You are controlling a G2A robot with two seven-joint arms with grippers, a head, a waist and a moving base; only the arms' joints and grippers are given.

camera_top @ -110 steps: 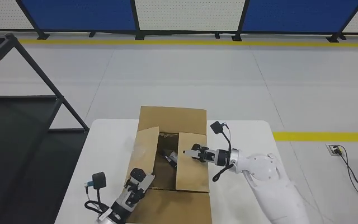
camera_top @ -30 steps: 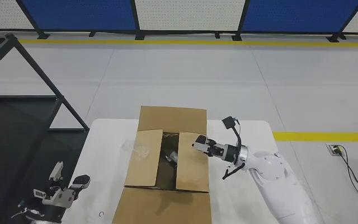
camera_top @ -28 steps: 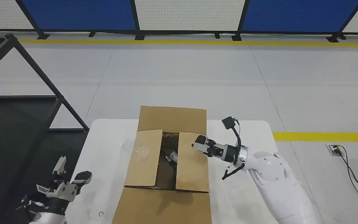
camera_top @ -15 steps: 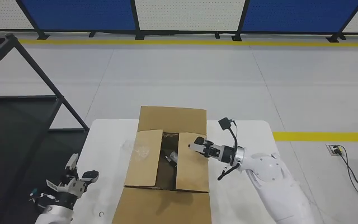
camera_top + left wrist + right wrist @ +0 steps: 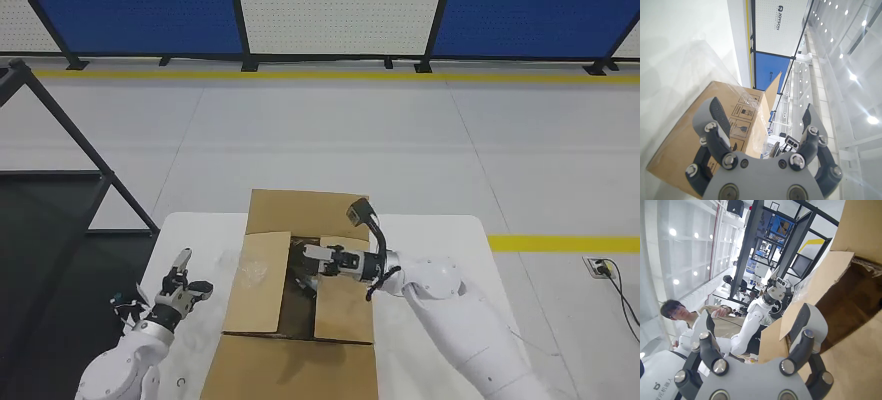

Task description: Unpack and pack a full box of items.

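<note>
Pale floor with a yellow line ran up to blue and white partition panels, and in front of them stood a white table (image 5: 445, 240). The cardboard box (image 5: 305, 210) sat in the middle of it with its two side flaps folded in over the top, a narrow gap between them. Its contents lay in shadow, too dark to make out. Black handling pictograms and small framed labels were printed on the box's outer wall facing the left arm; the print was too small to read.

A crumple of clear plastic film (image 5: 247, 266) lay at that side's flap edge. The right gripper (image 5: 306, 252) hung over the box's opening, fingers apart, with nothing between them. The left gripper (image 5: 190, 272) was beside the box, above the tabletop, its fingers spread wide with nothing between them. White tabletop showed on both sides of the box. A black metal frame (image 5: 100, 190) stood beyond the table on the left arm's side.
</note>
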